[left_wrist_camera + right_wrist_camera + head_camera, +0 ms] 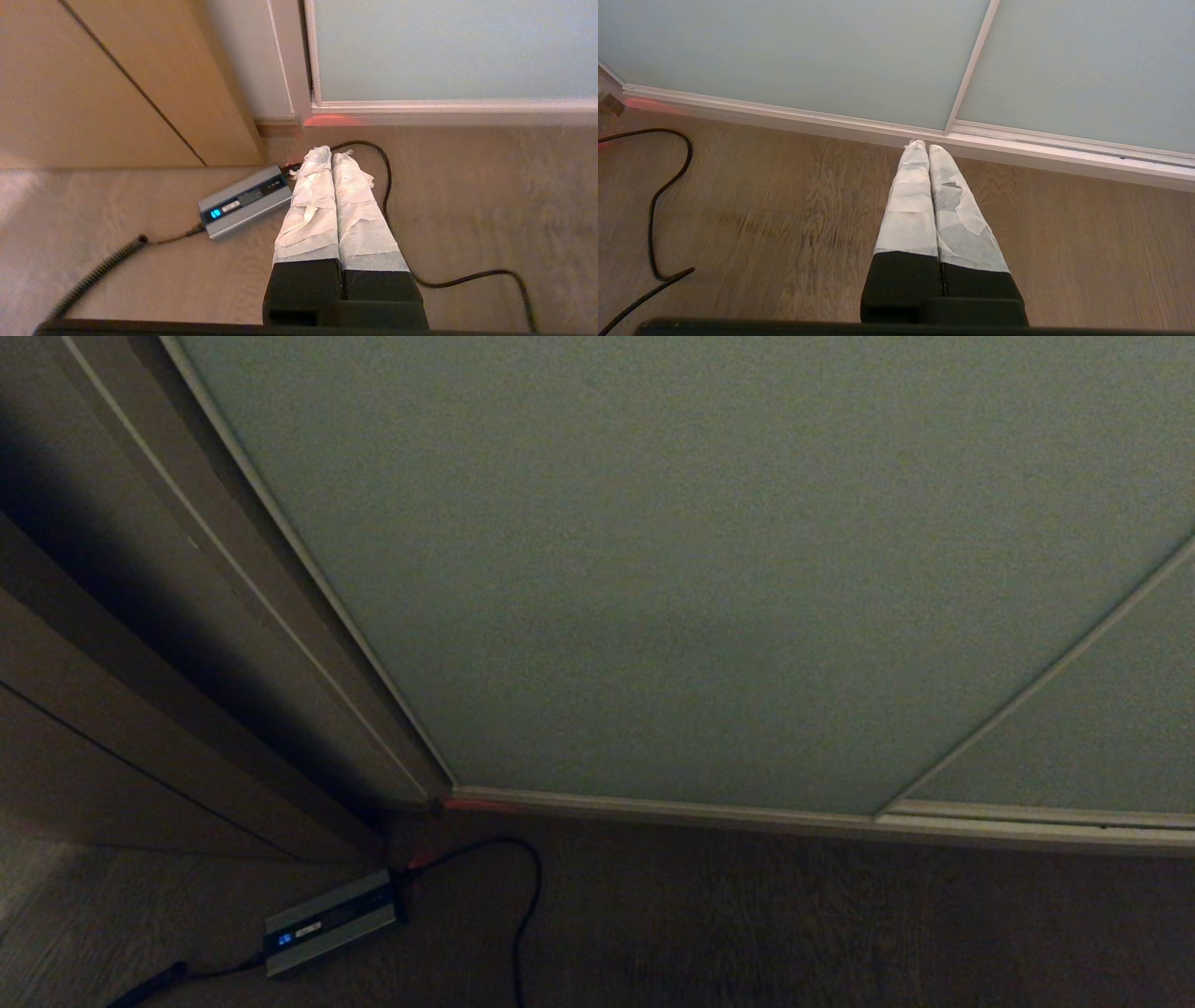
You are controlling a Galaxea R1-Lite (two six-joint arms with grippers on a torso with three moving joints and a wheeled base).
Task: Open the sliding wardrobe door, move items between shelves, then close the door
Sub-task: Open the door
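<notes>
From my head camera the sliding wardrobe door [709, 569] fills twelve o'clock, fully closed. A grey power box [331, 922] sits on the floor at seven. My left gripper [331, 154] and right gripper [923, 145] hang pinched together, empty.

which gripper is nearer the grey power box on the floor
Left. The left gripper hangs right beside the power box; the right gripper hangs by the door seam, with no box in its view.
</notes>
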